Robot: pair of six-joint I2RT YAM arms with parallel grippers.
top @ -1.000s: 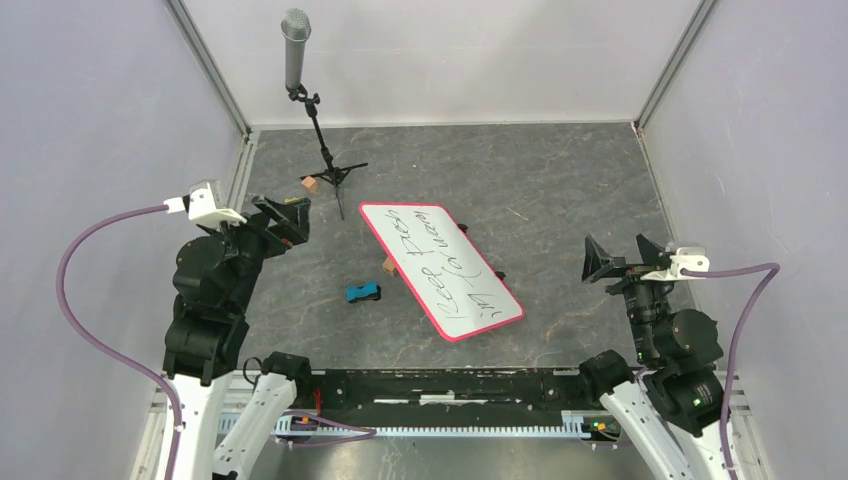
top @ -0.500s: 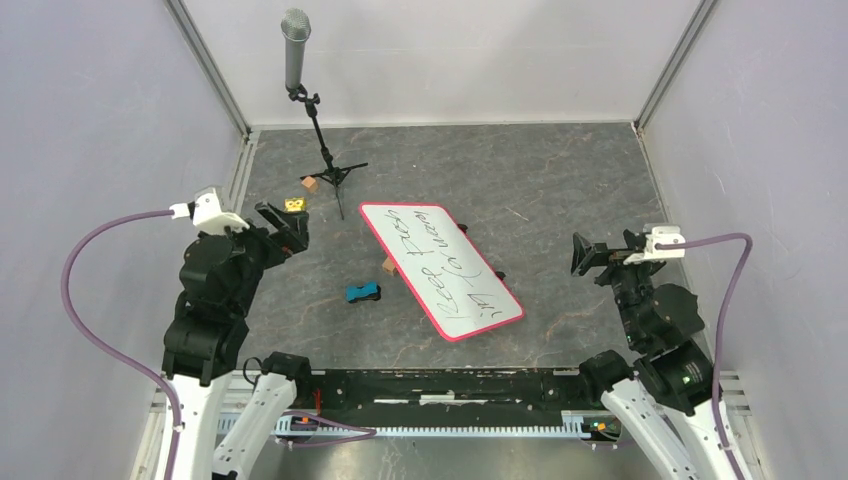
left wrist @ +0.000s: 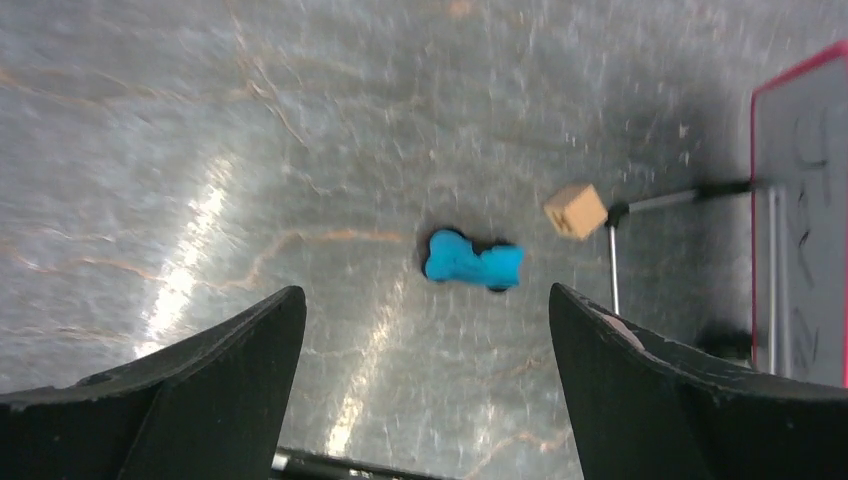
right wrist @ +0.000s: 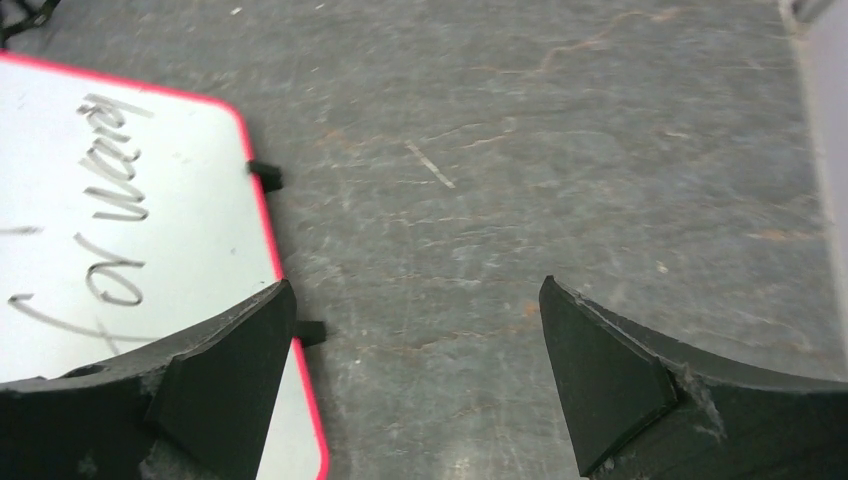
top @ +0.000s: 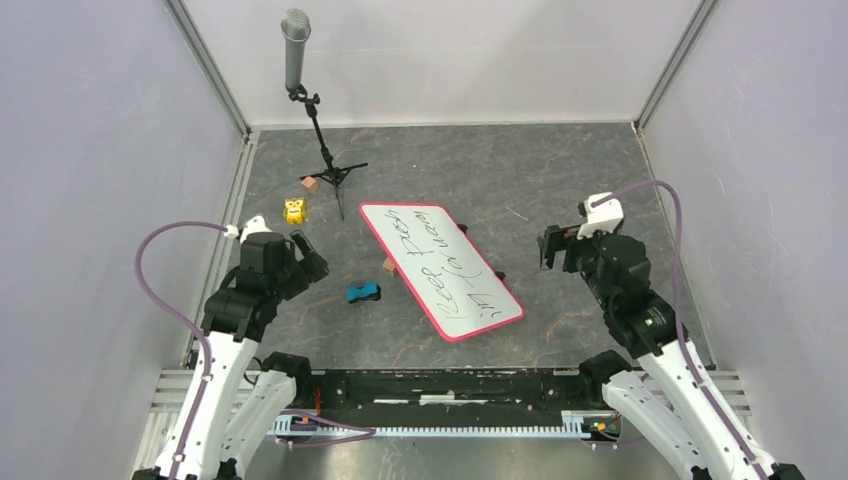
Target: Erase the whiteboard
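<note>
The whiteboard (top: 440, 270) lies slanted in the middle of the table, white with a pink-red rim and black handwriting. It shows in the right wrist view (right wrist: 120, 220) with small black clips (right wrist: 266, 176), and at the right edge of the left wrist view (left wrist: 805, 220). A small blue eraser (top: 363, 292) lies left of the board, also in the left wrist view (left wrist: 474, 261). My left gripper (top: 310, 258) is open and empty, above and just short of the eraser (left wrist: 425, 295). My right gripper (top: 550, 250) is open and empty beside the board's right rim (right wrist: 416, 285).
A microphone (top: 296, 50) on a tripod stand (top: 335, 175) is at the back left. A yellow toy (top: 294, 210) and a wooden cube (top: 310, 184) lie near it. Another wooden cube (top: 388, 265) sits at the board's left rim (left wrist: 575, 210). Walls enclose three sides.
Both arms have come down and inward. The left gripper moved toward the blue eraser, the right toward the board's right rim. The yellow toy is now uncovered.
</note>
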